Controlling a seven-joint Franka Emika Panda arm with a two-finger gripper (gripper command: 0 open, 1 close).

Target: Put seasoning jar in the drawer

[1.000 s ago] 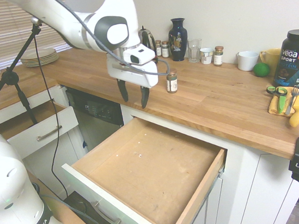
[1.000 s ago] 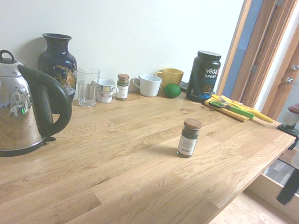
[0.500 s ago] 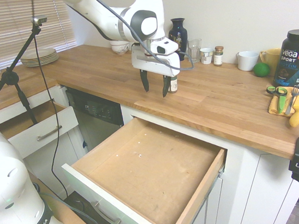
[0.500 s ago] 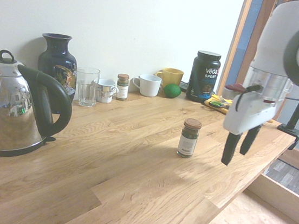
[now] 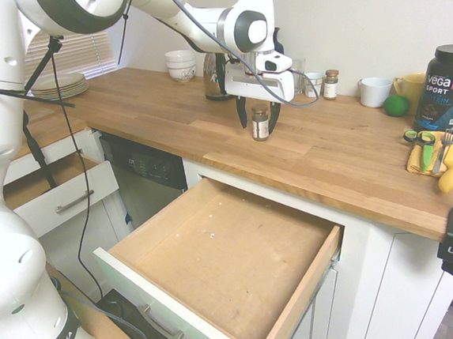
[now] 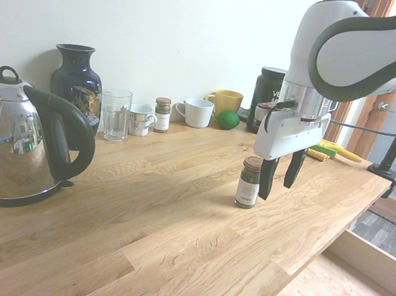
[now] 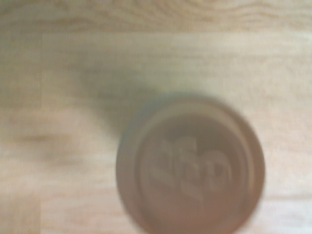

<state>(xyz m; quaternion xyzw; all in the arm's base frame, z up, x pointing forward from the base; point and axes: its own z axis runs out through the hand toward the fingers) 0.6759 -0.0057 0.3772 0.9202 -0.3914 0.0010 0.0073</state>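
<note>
glossy metal kettle (image 6: 12, 143), wood counter (image 6: 169, 209) (smooth)

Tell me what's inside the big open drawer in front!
The big drawer has just a few tiny pale specks on its bare wooden bottom, no jar or anything like that. The back part is tucked under the counter, so I can't see in there.

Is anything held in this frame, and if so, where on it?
Nothing is held: the gripper is open, and the seasoning jar stands on the countertop.
</note>
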